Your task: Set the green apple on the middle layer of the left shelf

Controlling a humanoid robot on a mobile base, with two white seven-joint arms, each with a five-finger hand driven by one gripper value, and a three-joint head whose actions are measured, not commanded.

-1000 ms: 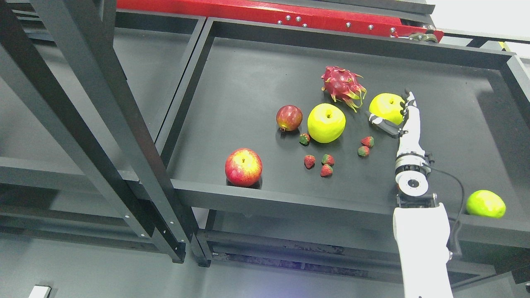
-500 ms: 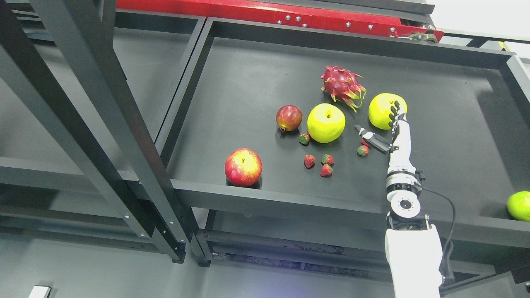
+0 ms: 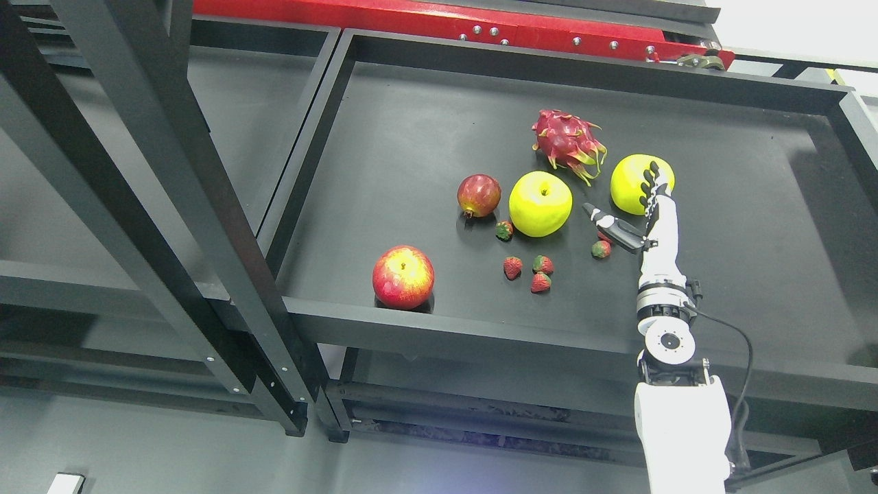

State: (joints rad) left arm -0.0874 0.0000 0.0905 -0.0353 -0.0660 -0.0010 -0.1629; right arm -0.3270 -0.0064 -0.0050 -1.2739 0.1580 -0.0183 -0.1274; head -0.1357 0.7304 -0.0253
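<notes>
The right hand (image 3: 634,213) is held spread and empty, its fingertips at the near side of the right green apple (image 3: 634,180), which lies on the shelf (image 3: 411,123) beside the dragon fruit (image 3: 568,140). The apple could be nudged away if the fingers are closed off-centre, and the strawberries (image 3: 602,248) just left of the wrist could be scattered.

two yellow-green apples (image 3: 540,203) (image 3: 631,182) on dark shelf (image 3: 384,137), left one upright with stem dimple up, beside dark red fruit, just below dragon fruit, right one partly behind robot fingers, left shelf section (image 3: 247,89) beside it, dark, bare
</notes>
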